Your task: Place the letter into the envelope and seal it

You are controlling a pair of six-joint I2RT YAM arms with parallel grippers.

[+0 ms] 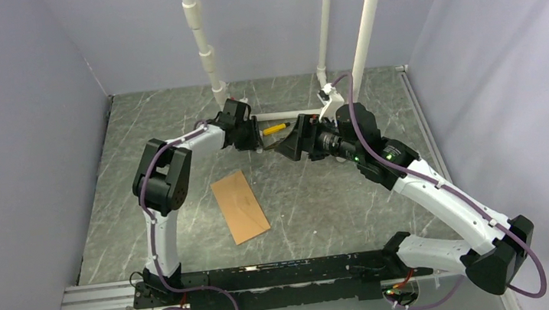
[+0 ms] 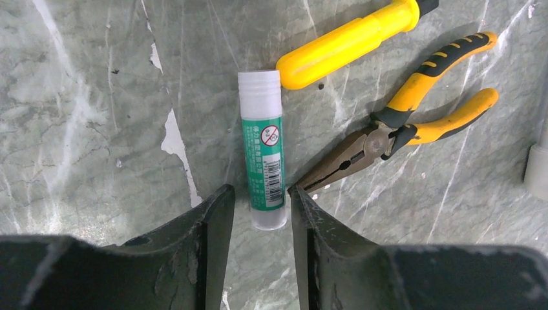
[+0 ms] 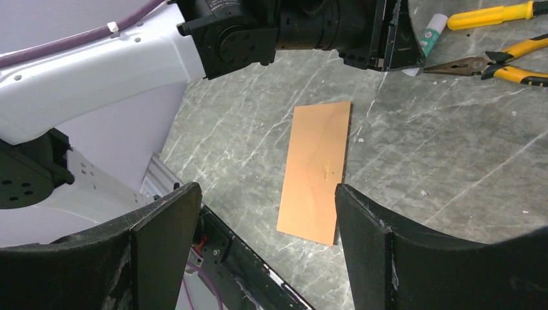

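Left pincer (image 2: 262, 194) fingers are filling the bottom of the left wrist view, standing apart, with the lower end of a glue stick (image 2: 262, 148) lying flat on the table (image 1: 323, 211) between them. A thin gap is showing on each side, so nothing is being clamped. That view alone is giving the detail: white cap pointing away, green label, needle-nose pliers (image 2: 394, 129) with yellow-black handles lying just right of the stick, and a yellow screwdriver handle (image 2: 349, 42) lying beyond its cap. Overhead view is showing only a bit of that yellow handle between the two wrists; the arms are partly hiding the stick and pliers there. Right pincer (image 3: 268, 187) is hanging wide apart, holding nothing, looking down past the left wrist at the envelope (image 3: 316, 171). The envelope is lying flat on the table, well apart from the tools, nearer the arm bases on the left arm's side. Right wrist view is picking up faint fold seams on its face; overhead is barely showing them. Cannot tell how the flap is sitting. Left wrist view is not covering the envelope at all.
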